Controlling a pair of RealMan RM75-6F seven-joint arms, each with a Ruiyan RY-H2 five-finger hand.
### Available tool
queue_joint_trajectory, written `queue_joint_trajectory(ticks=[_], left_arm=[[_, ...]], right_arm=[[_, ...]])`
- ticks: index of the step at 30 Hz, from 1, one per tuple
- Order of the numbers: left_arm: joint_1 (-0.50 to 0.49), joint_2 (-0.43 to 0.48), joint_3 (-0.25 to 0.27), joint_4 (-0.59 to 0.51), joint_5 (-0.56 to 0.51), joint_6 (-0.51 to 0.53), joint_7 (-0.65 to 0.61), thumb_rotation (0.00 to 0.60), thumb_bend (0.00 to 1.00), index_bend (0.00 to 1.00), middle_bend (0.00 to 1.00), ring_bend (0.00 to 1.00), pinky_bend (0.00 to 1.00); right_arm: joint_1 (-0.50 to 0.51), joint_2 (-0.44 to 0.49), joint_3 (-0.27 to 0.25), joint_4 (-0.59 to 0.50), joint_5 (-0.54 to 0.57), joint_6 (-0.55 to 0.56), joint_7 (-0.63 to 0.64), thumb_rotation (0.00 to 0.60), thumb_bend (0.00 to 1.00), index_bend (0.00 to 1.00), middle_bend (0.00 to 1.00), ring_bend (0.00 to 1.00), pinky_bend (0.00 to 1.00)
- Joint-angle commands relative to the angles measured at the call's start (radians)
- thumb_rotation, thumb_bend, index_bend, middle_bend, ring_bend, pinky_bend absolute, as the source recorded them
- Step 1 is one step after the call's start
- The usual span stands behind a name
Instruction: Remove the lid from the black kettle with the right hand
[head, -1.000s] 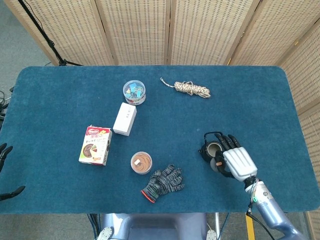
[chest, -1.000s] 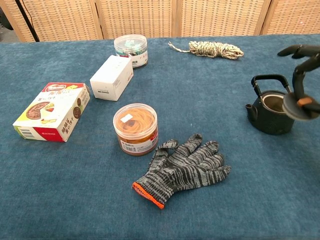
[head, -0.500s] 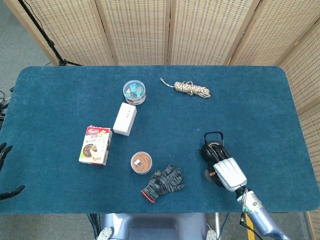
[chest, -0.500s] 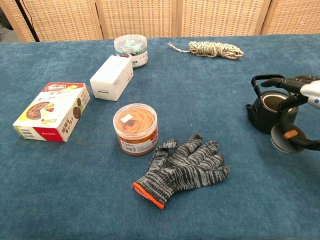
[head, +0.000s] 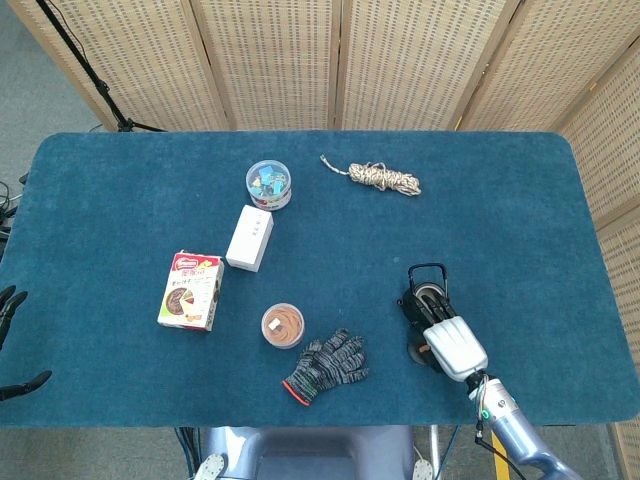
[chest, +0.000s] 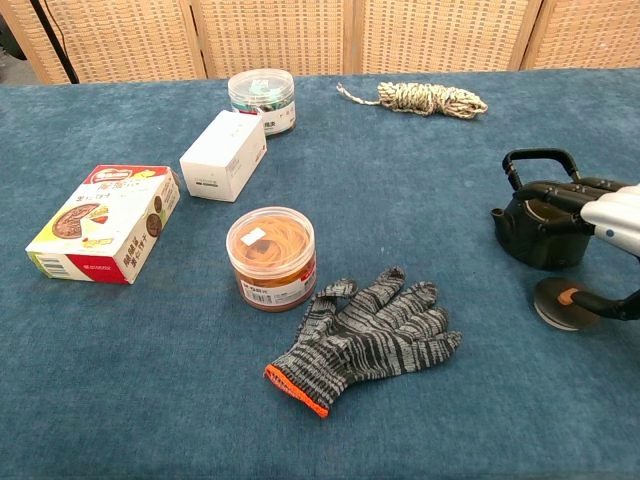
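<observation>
The black kettle (chest: 533, 238) stands upright near the table's right front, its handle raised and its mouth uncovered; in the head view the kettle (head: 420, 297) is partly hidden by my right hand (head: 455, 346). The round lid (chest: 557, 304) lies flat on the cloth just in front of the kettle, also seen as the lid (head: 416, 351) from above. My right hand (chest: 606, 214) hovers over both, fingers draped across the kettle's top and the thumb reaching down to the lid's knob. Nothing is gripped. My left hand (head: 14, 340) shows at the far left edge, fingers apart and empty.
A striped work glove (chest: 366, 335) lies left of the lid, and a tub of rubber bands (chest: 271, 257) stands beyond it. Farther left are a snack box (chest: 105, 222) and a white box (chest: 224, 155). A clip tub (chest: 262, 100) and a rope coil (chest: 425, 98) sit at the back.
My right hand carried the lid from beside the kettle's mouth down to the cloth in front of it, and the fingers came off it. The left hand stayed put.
</observation>
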Motion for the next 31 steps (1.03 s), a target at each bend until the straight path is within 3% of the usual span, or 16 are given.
queue_joint_trajectory(ticks=[1,11,14,17,19,26,31], left_arm=[[0.0,0.0,0.0,0.0,0.0,0.0,-0.001,0.6,0.0,0.0,0.0,0.0,0.0],[0.001,0.003,0.003,0.003,0.006,0.002,-0.012,0.6,0.0,0.0,0.0,0.0,0.0],[0.003,0.005,0.004,0.005,0.009,0.004,-0.018,0.6,0.0,0.0,0.0,0.0,0.0],[0.003,0.005,0.006,0.007,0.011,0.004,-0.017,0.6,0.0,0.0,0.0,0.0,0.0],[0.003,0.003,0.006,0.006,0.008,0.001,-0.009,0.6,0.0,0.0,0.0,0.0,0.0],[0.003,-0.012,0.002,0.001,0.0,0.003,0.038,0.6,0.0,0.0,0.0,0.0,0.0],[0.006,-0.016,0.001,0.001,0.003,0.012,0.043,0.6,0.0,0.0,0.0,0.0,0.0]], right_arm=[[-0.002,0.004,0.002,-0.004,-0.003,0.003,0.002,0.6,0.42,0.24,0.0,0.0,0.0],[-0.05,0.123,-0.001,-0.135,-0.087,0.125,0.009,0.6,0.42,0.19,0.0,0.0,0.0],[-0.08,0.174,-0.007,-0.144,-0.128,0.187,0.057,0.6,0.32,0.11,0.0,0.0,0.0],[-0.114,0.206,-0.013,-0.118,-0.149,0.244,0.122,0.6,0.08,0.05,0.0,0.0,0.0],[-0.14,0.217,-0.018,-0.082,-0.153,0.278,0.172,0.6,0.01,0.04,0.0,0.0,0.0],[-0.226,0.202,-0.017,0.061,-0.122,0.366,0.363,0.6,0.0,0.03,0.0,0.0,0.0],[-0.264,0.204,-0.01,0.093,-0.124,0.413,0.442,0.6,0.0,0.05,0.0,0.0,0.0]])
